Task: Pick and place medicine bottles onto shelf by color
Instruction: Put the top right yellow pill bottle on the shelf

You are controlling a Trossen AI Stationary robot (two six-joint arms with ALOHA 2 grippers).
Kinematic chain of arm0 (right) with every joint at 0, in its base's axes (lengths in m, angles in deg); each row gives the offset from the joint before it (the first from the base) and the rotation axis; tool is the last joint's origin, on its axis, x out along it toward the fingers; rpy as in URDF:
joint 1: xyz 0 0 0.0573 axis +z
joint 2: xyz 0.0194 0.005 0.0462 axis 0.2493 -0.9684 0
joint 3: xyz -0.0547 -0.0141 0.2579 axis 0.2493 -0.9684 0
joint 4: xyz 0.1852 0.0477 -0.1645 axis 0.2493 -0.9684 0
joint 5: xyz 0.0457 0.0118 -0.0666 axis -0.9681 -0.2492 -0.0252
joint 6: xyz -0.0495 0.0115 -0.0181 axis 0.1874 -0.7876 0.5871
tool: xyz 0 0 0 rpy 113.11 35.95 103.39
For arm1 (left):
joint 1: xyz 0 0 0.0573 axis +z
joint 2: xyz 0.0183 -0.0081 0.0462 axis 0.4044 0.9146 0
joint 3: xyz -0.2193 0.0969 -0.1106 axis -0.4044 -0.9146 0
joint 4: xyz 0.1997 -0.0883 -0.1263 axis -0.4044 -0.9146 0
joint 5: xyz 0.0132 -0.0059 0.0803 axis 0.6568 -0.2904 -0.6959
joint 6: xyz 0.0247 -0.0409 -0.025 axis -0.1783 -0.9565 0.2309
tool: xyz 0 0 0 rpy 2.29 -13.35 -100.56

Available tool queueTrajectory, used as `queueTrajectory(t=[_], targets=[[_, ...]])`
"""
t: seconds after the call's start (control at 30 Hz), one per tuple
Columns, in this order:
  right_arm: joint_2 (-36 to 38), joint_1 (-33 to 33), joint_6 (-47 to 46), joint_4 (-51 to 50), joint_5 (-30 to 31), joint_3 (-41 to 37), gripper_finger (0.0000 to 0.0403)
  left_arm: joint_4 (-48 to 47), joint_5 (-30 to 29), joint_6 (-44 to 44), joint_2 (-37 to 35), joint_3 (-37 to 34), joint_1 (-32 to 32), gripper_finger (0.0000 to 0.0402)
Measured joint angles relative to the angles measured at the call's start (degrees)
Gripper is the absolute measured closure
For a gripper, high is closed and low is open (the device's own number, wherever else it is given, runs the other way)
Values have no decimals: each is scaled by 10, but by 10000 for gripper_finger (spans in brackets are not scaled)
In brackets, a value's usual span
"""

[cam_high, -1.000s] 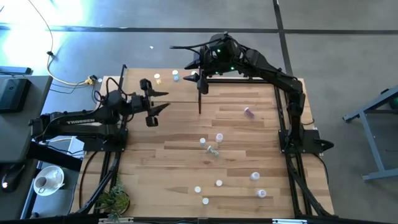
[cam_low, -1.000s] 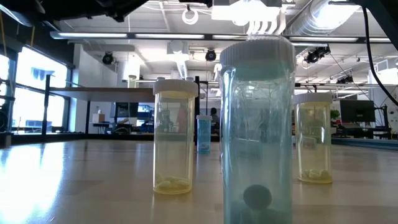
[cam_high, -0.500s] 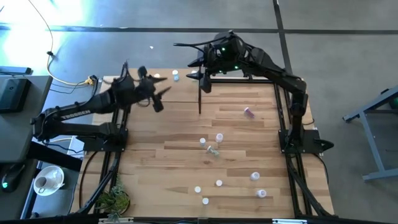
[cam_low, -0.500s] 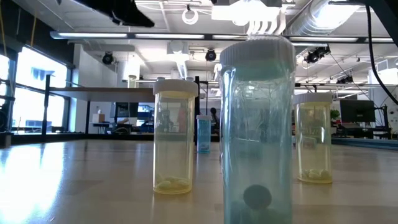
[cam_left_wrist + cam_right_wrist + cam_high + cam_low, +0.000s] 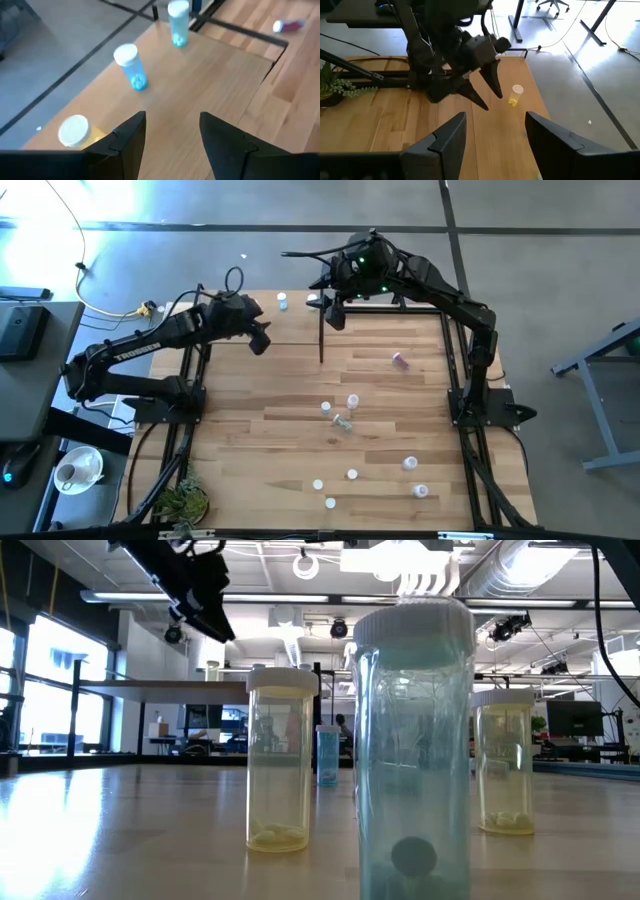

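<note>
Now, left pincer [image 5: 172, 137]: empty, fingers apart, hovering over the shelf [image 5: 200, 80].
Bottles: yellow [image 5: 75, 131] just beside my fingertip, two blue [image 5: 131, 66] ahead on the board; others well apart, out on the table.
Right pincer [image 5: 495, 145]: apart, empty, near.
Risk: descending off-centre, my finger could topple the yellow bottle; arms might collide.

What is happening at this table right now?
Two robot arms are sorting small medicine bottles onto a shelf at the far edge of the table. The left gripper is open and empty above the shelf, near a yellow bottle and two blue bottles. The right gripper hovers open nearby. Most bottles are not yet on the shelf.
</note>
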Motion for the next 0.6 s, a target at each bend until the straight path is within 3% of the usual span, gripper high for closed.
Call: queueTrajectory(t=[0.3,0.6], targets=[[0,0,1,-1,0,0,208,-14,-71,-50,45,0,2,257],[0,0,2,-1,0,0,208,-50,-108,-74,49,0,2,320]])
